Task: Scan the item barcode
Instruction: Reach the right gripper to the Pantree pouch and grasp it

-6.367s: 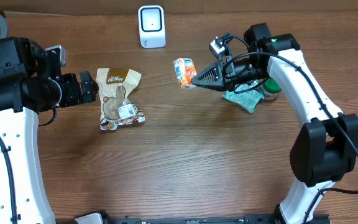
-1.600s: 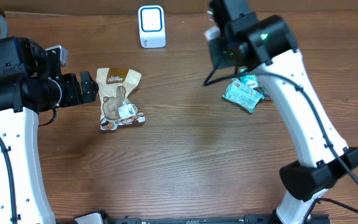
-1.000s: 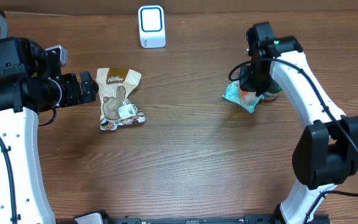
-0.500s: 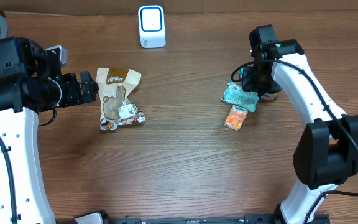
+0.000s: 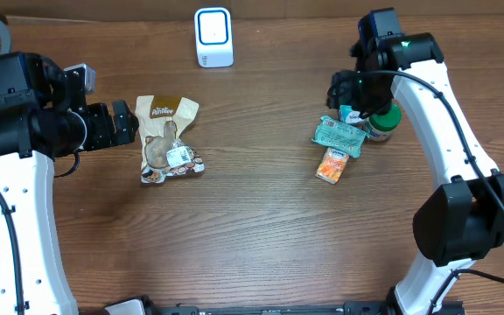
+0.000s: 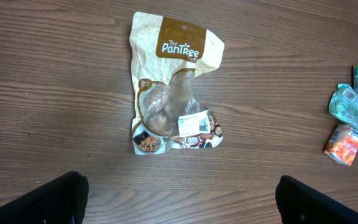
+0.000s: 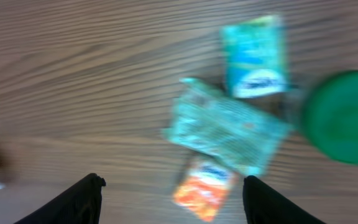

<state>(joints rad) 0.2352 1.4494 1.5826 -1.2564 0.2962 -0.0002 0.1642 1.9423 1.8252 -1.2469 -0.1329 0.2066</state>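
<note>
Wood table point(image 5: 252, 227) | 1 scanner point(image 5: 213, 37) | 1 pouch point(image 5: 166, 140) | 2 teal packets point(image 5: 338, 136) | 1 orange packet point(image 5: 332, 164) | left fingers point(image 6: 42, 200), right fingers point(image 7: 73, 202) apart, empty

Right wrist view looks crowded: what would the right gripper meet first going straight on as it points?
Probably the small orange snack pouch, lying on the table well below the open fingers of the right gripper; the crumpled teal wrapper sits just beyond. Blur leaves depth uncertain.

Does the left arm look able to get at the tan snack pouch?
Probably yes: the left pincer hangs open just beside the tan snack pouch, which lies alone with nothing on it.
</note>
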